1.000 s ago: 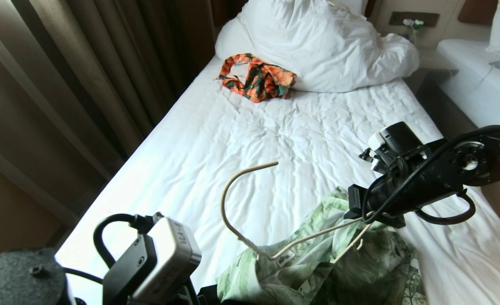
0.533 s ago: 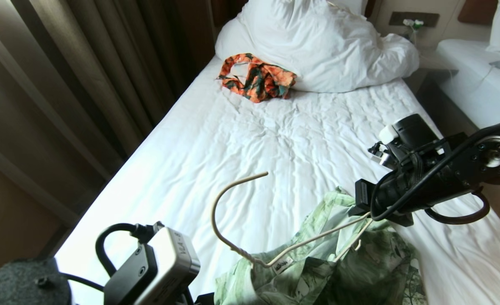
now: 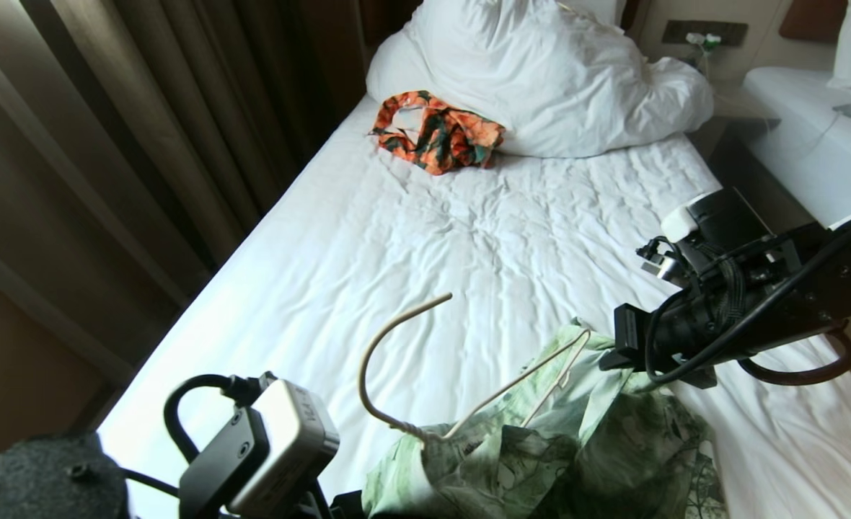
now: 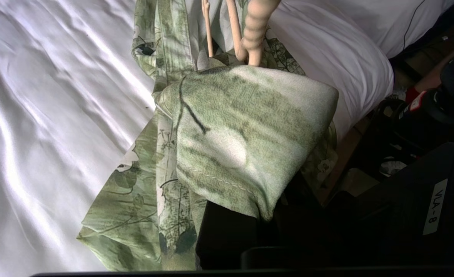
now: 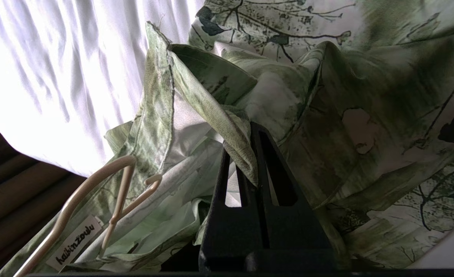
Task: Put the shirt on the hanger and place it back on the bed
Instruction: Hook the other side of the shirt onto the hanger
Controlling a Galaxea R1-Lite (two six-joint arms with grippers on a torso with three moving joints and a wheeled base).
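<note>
1. Shirt (image 3: 584, 447): green, leaf-patterned, lying crumpled at the foot end of the bed (image 3: 469, 245), far from the pillow (image 3: 534, 72). Its collar label shows beside the hanger wire in the right wrist view.
2. Hanger (image 3: 397, 360): cream wire, partly threaded into the shirt. The twisted neck emerges from the cloth on the side of the shirt nearer the curtain (image 3: 108, 144); the hook arches up and over the bare sheet, pointing toward the pillow. One shoulder arm of the frame runs uncovered above the fabric, its bent end exposed at the shirt's pillow-side edge.
3. Right gripper (image 5: 246, 169): sits at the shirt's edge on the side away from the curtain, the arm reaching in from that side. Its fingers (image 5: 267, 161) are pressed together, pinching a fold of the shirt's hem or placket, which is drawn up into a peak above the rest of the cloth.
4. Left gripper (image 4: 227, 231): raised above the foot of the bed, just beside the hanger's neck. Its fingers are covered by a flap of shirt draped over them; they stand closed, and the cloth appears gripped between them, close under the twisted neck. Whether the wire itself is also held cannot be told.
5. Other items: an orange-and-teal garment (image 3: 436, 130) lies bunched against the pillow, well apart from the shirt. A second bed (image 3: 815, 137) stands beyond the far side from the curtain.
</note>
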